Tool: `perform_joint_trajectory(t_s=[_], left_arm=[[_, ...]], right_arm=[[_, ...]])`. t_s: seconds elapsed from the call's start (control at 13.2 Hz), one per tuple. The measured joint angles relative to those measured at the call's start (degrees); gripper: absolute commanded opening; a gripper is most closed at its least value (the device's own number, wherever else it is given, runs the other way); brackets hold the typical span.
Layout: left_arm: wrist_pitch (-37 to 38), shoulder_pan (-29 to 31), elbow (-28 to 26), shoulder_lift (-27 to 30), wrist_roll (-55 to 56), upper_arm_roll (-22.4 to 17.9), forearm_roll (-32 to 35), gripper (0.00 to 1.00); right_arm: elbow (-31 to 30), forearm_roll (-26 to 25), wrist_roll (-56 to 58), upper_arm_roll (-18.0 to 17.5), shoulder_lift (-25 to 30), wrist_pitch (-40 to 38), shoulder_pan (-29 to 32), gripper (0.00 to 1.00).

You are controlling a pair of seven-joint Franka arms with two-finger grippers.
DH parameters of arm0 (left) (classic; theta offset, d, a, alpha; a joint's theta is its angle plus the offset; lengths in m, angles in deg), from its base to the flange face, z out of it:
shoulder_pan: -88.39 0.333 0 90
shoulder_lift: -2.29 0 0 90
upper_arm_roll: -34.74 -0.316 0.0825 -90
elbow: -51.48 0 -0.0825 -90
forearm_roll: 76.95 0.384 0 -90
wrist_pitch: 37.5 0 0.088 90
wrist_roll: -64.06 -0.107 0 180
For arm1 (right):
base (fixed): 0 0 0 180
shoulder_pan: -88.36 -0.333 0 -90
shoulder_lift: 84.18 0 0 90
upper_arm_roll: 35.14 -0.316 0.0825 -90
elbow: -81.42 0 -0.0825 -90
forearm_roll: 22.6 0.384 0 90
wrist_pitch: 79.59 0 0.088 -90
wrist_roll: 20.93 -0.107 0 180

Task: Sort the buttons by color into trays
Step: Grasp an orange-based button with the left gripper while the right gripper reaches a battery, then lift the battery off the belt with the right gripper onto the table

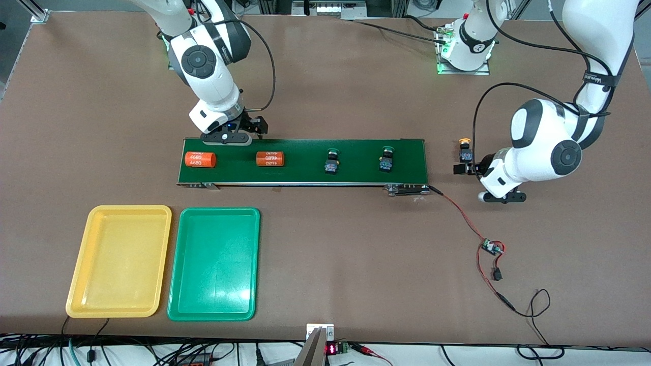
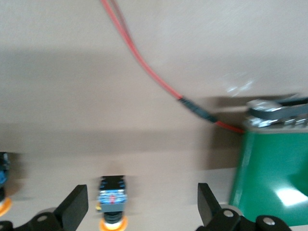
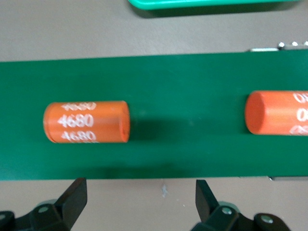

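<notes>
Lighting: bright, even, overhead; soft short shadows under both arms on the brown matte table [image 1: 325,76]. Glare: pale sheen inside the shallow green plastic tray [image 1: 213,264] and on the long dark green conveyor belt [image 2: 274,183]. Left wrist view motion-blurred; front view sharp

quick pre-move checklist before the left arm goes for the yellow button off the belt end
1. left gripper jaws open: ok.
2. yellow button on the table past the conveyor belt, between the jaws in the left wrist view: ok.
3. yellow tray holds nothing: ok.
4. green tray holds nothing: ok.
5. right gripper open at the belt edge over the orange cylinders, away from the left arm: ok.
6. second yellow button's whereabouts: at the left edge of the left wrist view.
</notes>
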Motion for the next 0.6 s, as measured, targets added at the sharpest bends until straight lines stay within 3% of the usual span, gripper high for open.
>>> perform_joint_trajectory(t_s=[0.3, 0.6], left_arm=[[0.0, 0.5, -4.5, -0.2, -0.7, 0.1, 6.1, 1.0], [-1.7, 0.9, -7.4, -0.2, -0.7, 0.1, 7.1, 1.0]], right_arm=[[3.2, 0.0, -0.6, 0.0, -3.8, 0.0, -1.5, 1.0], [5.8, 0.0, -0.7, 0.0, -5.6, 0.1, -1.9, 1.0]])
